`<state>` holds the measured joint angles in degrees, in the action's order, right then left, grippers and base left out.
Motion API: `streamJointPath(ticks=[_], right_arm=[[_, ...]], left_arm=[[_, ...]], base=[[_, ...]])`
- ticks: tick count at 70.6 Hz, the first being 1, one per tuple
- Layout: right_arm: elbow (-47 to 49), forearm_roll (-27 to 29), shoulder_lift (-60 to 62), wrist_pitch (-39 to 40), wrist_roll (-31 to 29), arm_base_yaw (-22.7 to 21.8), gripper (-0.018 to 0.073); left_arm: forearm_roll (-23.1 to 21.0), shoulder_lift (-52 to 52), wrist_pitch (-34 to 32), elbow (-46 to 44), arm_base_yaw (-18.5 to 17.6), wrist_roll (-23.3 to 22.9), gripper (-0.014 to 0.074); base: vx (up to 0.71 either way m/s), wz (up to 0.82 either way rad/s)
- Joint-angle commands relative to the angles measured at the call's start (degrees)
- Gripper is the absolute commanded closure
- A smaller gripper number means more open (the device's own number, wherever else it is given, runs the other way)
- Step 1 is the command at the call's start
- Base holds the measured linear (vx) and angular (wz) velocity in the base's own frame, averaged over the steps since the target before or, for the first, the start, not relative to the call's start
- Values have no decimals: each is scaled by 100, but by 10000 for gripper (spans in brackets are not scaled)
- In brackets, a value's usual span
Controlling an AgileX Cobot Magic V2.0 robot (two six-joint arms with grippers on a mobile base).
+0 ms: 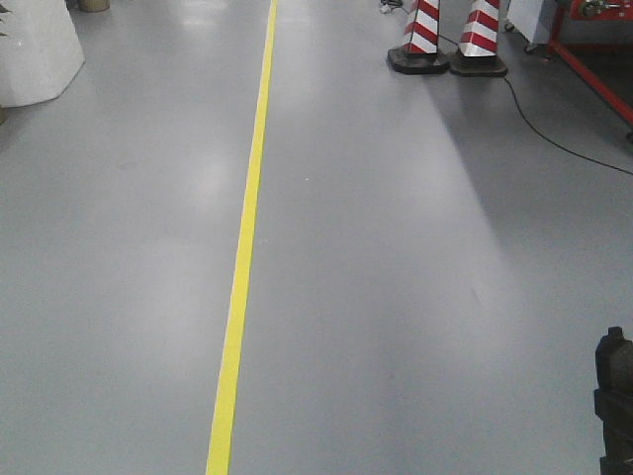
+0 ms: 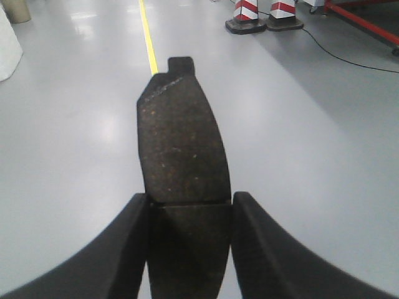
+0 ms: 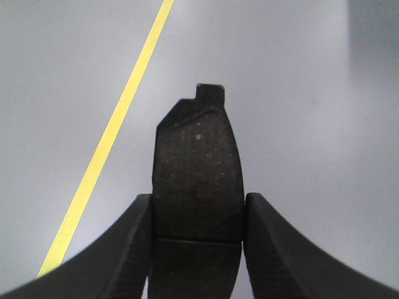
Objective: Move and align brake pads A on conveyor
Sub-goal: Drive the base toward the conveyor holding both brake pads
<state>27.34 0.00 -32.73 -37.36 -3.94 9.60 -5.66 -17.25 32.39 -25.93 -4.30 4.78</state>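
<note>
In the left wrist view a dark grey-brown brake pad [image 2: 182, 149] with a groove across its middle sticks out ahead, and my left gripper [image 2: 189, 208] is shut on its two sides. The right wrist view shows another brake pad [image 3: 198, 168] with a small tab at its far end, clamped the same way by my right gripper [image 3: 198, 208]. Both pads hang above grey floor. The conveyor is out of view in all three views. A black piece of an arm [image 1: 614, 396] shows at the front view's lower right edge.
Grey shop floor with a long yellow line [image 1: 245, 237] running away from me. Two red-and-white striped cones [image 1: 447, 38] stand at the back right, with a black cable [image 1: 554, 129] and a red frame [image 1: 593, 69] beside them. A white object [image 1: 35, 49] sits at the back left.
</note>
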Motion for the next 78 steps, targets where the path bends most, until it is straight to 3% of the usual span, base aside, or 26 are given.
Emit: streamJointPath(ticks=[1, 78], right_arm=[[177, 0, -3, 467, -43, -4, 468], [177, 0, -3, 463, -43, -4, 468]], left_arm=[[-60, -59, -572, -183, -41, 12, 451], [-60, -64, -573, -183, -41, 12, 451]], base=[[61, 7], [63, 0]])
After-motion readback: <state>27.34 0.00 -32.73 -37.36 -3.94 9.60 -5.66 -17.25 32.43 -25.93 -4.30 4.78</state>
